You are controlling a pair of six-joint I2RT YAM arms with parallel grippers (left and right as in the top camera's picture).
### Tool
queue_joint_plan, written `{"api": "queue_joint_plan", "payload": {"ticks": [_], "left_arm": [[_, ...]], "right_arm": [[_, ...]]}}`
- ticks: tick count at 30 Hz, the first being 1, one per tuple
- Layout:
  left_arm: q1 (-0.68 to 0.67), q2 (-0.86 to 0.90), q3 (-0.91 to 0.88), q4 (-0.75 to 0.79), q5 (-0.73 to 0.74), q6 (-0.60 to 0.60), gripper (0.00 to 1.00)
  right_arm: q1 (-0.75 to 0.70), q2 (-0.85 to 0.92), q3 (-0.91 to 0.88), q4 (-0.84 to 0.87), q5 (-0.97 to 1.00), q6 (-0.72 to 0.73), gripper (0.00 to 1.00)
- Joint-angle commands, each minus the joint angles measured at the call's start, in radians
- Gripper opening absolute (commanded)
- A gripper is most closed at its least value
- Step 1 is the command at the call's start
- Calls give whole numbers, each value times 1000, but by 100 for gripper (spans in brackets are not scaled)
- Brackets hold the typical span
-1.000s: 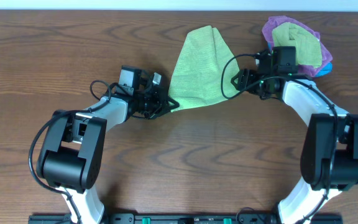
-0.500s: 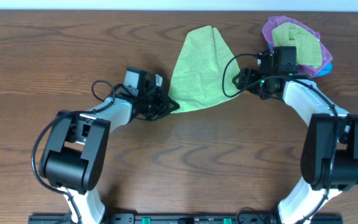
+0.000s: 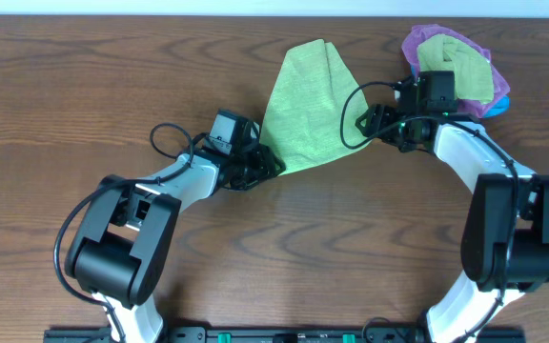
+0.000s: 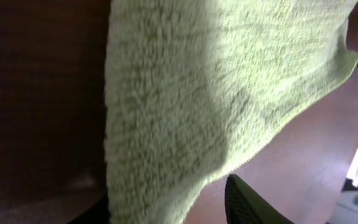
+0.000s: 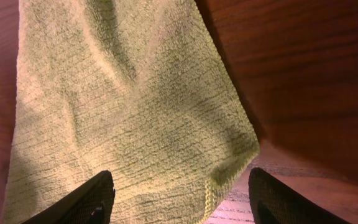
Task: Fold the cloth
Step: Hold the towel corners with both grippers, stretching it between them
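While the nubby, wedge-shaped green cloth (image 3: 303, 105) lies flat, left gripper (image 3: 270, 165) and right gripper (image 5: 180, 196) stand spread at its edges.

overhead: bright, even, sharp | left wrist: cloth (image 4: 185, 93) soft-focus, shadow at left | right wrist: warm, sharp

No readable text, labels, numbers, signs anywhere

from straight above, far off, down onto the whole bench (image 3: 65, 76); from each wrist, close over the same cloth (image 3: 305, 110).
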Motion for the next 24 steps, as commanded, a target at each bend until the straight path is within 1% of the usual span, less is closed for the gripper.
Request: {"api": "queue_joint_plan", "payload": {"ticks": [1, 2, 4, 5, 7, 10, 15, 19, 22, 24], "left_arm": [[-4, 10, -6, 3, -124, -8, 41], [-4, 10, -6, 10, -136, -8, 33], [-4, 10, -6, 34, -139, -8, 12], [-3, 10, -6, 47, -138, -7, 6], [-2, 10, -5, 75, -123, -7, 6], [6, 9, -4, 116, -48, -7, 6], [39, 1, -3, 122, 39, -6, 6], [62, -3, -3, 122, 66, -6, 6], [71, -3, -3, 122, 80, -6, 6], [73, -3, -3, 122, 80, -7, 6]], "right_arm": [[3, -1, -6, -3, -26, 14, 70], [3, -1, -6, -9, -26, 14, 70], [3, -1, -6, -24, -24, 9, 71], [3, -1, -8, -26, -20, 7, 71], [3, -1, -8, -26, -5, -2, 72], [-1, 0, -8, -26, 6, -17, 73], [-3, 37, -8, -19, 16, -15, 74], [-3, 90, -8, 12, 13, 26, 74], [-2, 113, -8, 54, 2, 54, 73], [-2, 125, -8, 80, -9, 76, 69]]}}
